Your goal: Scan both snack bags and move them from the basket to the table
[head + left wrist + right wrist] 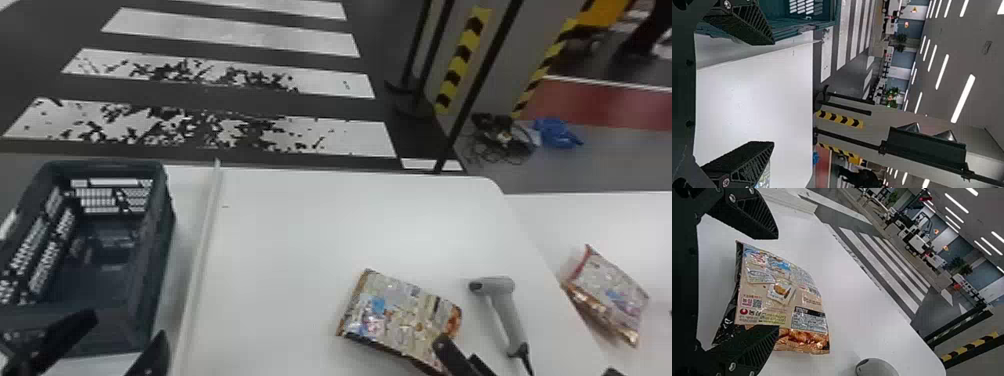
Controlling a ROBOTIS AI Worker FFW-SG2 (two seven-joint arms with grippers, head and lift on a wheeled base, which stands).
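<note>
Black fingers of the right gripper (454,356) come in just nearside left of the scanner (505,310), slanting forward and leftward; one covers a corner of the near bag (395,315), and much of the hand is cut off by the bottom edge. In its wrist view, the right gripper (778,282) stands wide, with no squeeze on that bag, though whether a finger touches it I cannot tell. The left gripper (127,327) is well left of the scanner, at the near end of the basket (157,270), fingers slanting forward and rightward, spread and empty; its arm is cut off. In its wrist view a finger of the left gripper (773,93) hides most of a printed patch.

The near bag lies on the table (300,225), left of the scanner, whose cord runs out at the bottom edge. The far bag (607,295) lies right of the scanner, on the side table (625,215). Well left of the scanner, the basket is cut off at one side, its dim floor hard to make out. Far beyond the scanner are tangled cables (500,140) and a crumpled blue thing (557,134).
</note>
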